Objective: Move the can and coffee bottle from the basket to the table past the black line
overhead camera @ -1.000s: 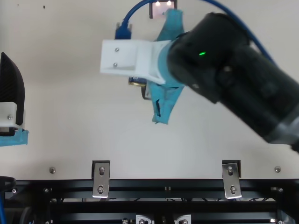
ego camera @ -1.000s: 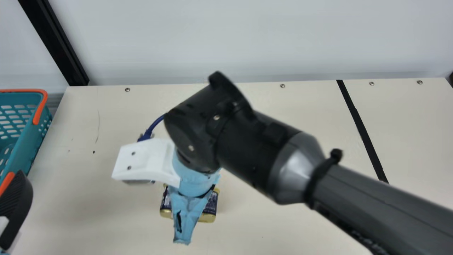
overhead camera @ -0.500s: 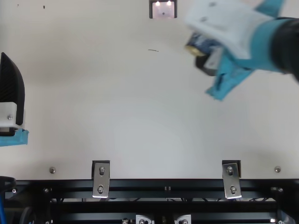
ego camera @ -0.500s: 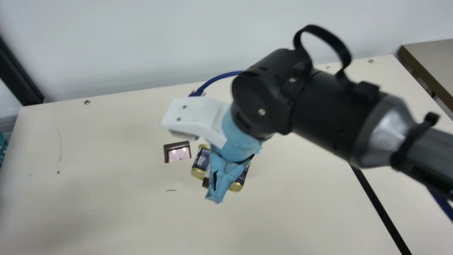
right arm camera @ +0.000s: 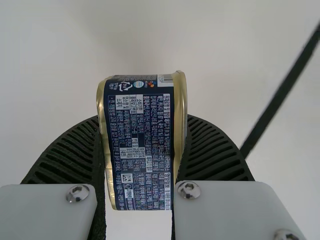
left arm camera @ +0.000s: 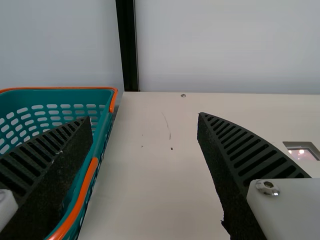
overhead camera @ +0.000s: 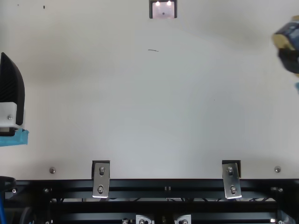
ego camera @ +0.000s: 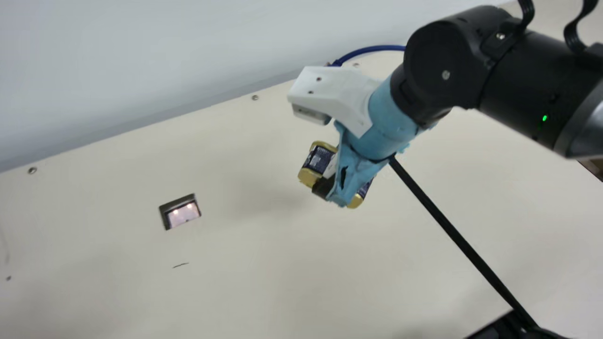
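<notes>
The right gripper (right arm camera: 143, 119) clasps the gold-rimmed can (ego camera: 319, 159) by its ends, likely to clear the black line (ego camera: 452, 229) at right; the left gripper (left arm camera: 144, 118) (seemingly spare) gapes.

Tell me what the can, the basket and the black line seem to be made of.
The can: metal, likely aluminium or steel, with shiny gold ends and a printed dark-blue skin. The basket: apparently plastic, going by its smooth teal wall with regular holes. The black line: probably tape, flat and matte; paint is possible.
</notes>
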Robot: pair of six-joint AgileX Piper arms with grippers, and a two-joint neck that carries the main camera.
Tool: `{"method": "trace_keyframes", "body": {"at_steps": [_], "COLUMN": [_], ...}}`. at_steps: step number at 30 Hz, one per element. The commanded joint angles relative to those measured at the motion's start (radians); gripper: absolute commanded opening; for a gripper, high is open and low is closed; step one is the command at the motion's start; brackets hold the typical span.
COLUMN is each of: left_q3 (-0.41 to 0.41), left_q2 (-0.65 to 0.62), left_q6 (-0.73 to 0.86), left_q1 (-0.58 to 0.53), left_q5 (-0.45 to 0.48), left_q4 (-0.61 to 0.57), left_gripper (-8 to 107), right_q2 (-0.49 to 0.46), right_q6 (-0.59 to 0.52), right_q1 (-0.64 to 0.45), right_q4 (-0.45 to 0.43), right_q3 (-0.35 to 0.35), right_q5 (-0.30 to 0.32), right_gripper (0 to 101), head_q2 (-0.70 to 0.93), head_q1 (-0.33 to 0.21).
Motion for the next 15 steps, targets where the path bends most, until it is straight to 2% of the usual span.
{"method": "trace_keyframes", "body": {"at_steps": [1, 15], "left_q3": [0.0, 0.0], "left_q2": [0.0, 0.0], "left_q6": [0.0, 0.0], "left_q1": [0.0, 0.0], "left_q5": [0.0, 0.0], "left_q4": [0.0, 0.0], "left_gripper": [90, 90], "right_q2": [-0.017, -0.044], "right_q6": [-0.038, -0.263], "right_q1": [-0.133, -0.559], "right_q4": [0.021, 0.154], "right_q3": [0.007, 0.009], "right_q5": [0.006, 0.05], "right_gripper": [0, 0], "head_q2": [-0.042, -0.227], "head_q1": [-0.019, -0.056]}}
